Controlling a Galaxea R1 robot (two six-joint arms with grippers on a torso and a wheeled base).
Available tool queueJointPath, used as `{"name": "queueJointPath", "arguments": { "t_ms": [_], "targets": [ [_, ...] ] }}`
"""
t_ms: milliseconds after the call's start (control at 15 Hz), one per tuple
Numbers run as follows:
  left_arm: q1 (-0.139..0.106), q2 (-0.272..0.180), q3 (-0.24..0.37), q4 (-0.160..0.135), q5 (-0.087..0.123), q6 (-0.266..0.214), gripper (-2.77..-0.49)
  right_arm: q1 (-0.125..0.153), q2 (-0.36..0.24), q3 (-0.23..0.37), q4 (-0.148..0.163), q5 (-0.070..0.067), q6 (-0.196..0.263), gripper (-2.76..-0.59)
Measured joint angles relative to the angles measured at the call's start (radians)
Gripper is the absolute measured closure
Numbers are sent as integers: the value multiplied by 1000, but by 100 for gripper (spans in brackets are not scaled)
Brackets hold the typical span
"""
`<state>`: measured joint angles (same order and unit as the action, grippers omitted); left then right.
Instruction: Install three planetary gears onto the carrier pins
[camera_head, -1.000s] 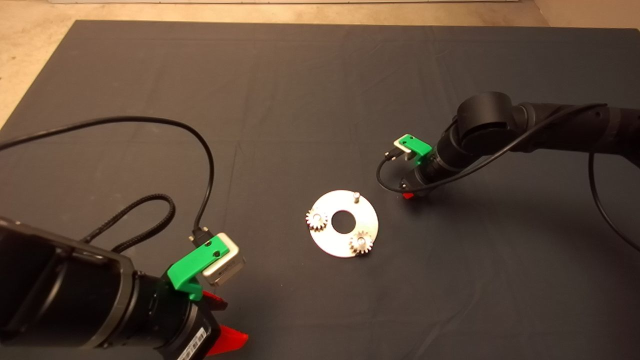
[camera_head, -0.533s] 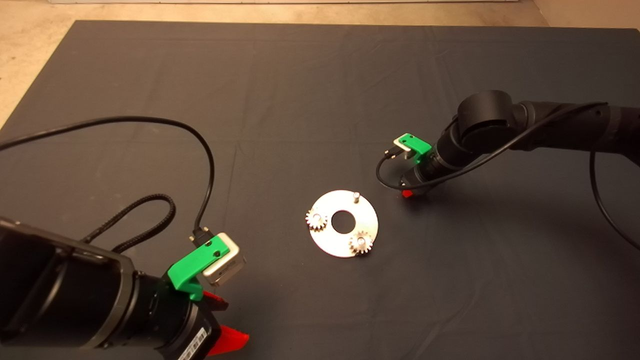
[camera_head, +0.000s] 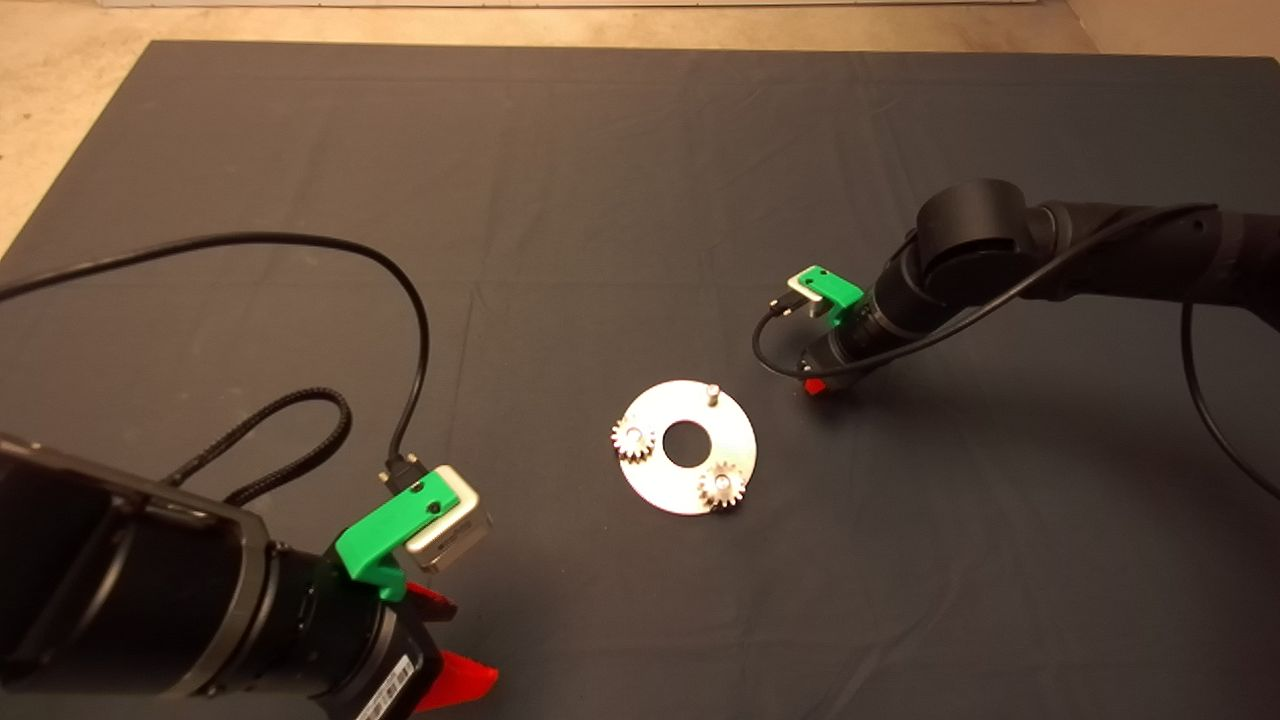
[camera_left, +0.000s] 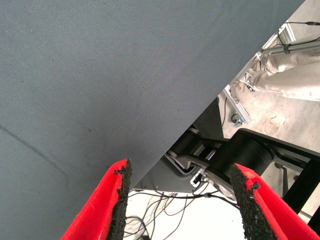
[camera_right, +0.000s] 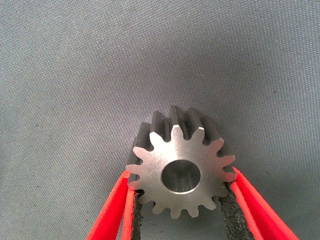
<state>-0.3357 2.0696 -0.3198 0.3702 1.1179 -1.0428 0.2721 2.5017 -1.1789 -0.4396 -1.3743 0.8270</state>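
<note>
A shiny round carrier disc (camera_head: 735, 435) with a central hole lies mid-mat. Two planetary gears sit on its pins, one at the left (camera_head: 633, 438) and one at the lower right (camera_head: 722, 484). The third carrier pin (camera_head: 712, 392) at the top stands bare. My right gripper (camera_head: 815, 386) is low over the mat just right of the disc, its tips mostly hidden under the wrist. In the right wrist view it (camera_right: 181, 200) is shut on the third gear (camera_right: 181, 167), bore facing the camera. My left gripper (camera_head: 450, 650) is parked at the lower left, open and empty (camera_left: 182, 195).
A black cable (camera_head: 300, 245) loops over the mat's left side. The left wrist view looks past the mat's edge (camera_left: 200, 120) at a black frame (camera_left: 250, 155) and a person's leg (camera_left: 295, 75) on the floor.
The right arm has shifted very slightly upward in the head view. The disc, the gears and the left arm have not moved.
</note>
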Motion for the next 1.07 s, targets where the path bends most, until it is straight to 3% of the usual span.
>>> {"name": "queueJointPath", "arguments": {
  "t_ms": [333,600,867,1067],
  "targets": [
    [0,2,0,0,0,0,-133,12,-3,26,0,7,0,-86],
    [0,3,0,0,0,0,-133,70,-6,76,21,7,0,-84],
    [0,8,0,0,1,0,-133,111,-2,115,76,-6,0,-84],
    [0,23,0,0,2,-1,-133,113,20,117,131,-10,0,-84]
  ]
}}
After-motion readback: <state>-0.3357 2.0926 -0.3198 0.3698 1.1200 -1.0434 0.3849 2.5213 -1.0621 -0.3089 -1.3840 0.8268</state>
